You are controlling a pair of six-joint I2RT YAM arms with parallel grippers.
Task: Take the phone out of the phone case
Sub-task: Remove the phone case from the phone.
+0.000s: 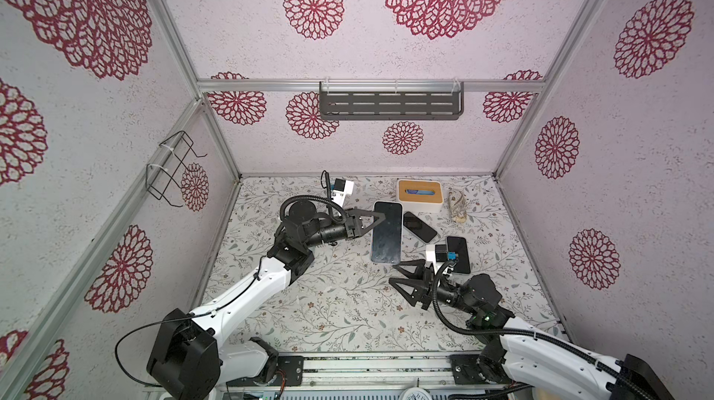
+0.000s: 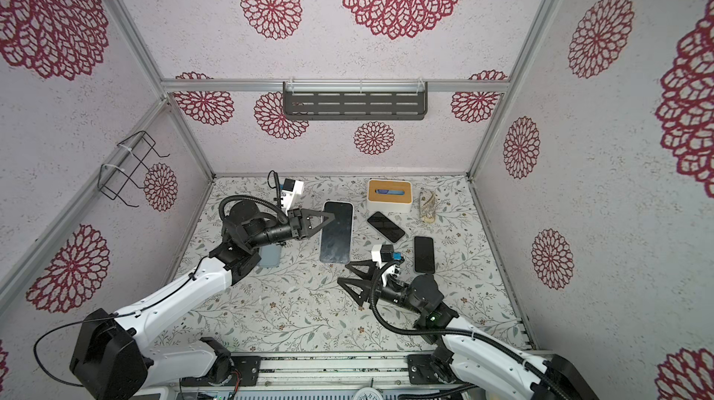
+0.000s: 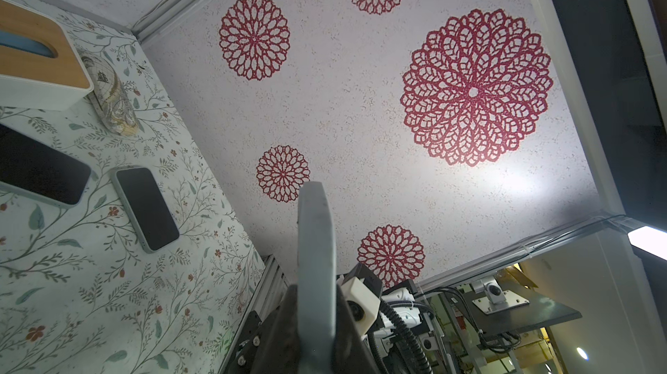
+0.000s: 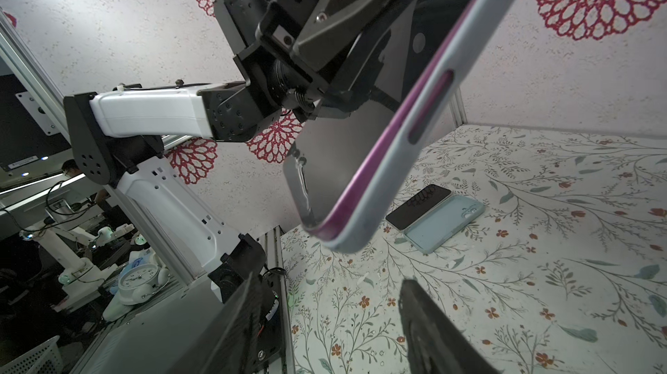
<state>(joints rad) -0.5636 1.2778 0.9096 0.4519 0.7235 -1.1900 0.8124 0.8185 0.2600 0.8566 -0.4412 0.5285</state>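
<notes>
Left hand (image 1: 376,220) clamped on phone (image 1: 387,237), one finger hidden beneath; case (image 4: 380,188) mostly hidden behind phone; right hand (image 1: 394,273) wide, empty.

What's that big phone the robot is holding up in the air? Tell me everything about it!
It is a big phone with a dark, smudgy screen facing up, sitting in a pale blue case. A thin purple edge of the phone shows between screen and case, and the case's side has a long slot. It is held above the table. The left gripper pinches one long side, shut on it. The right gripper is open near its end, not gripping it.
</notes>
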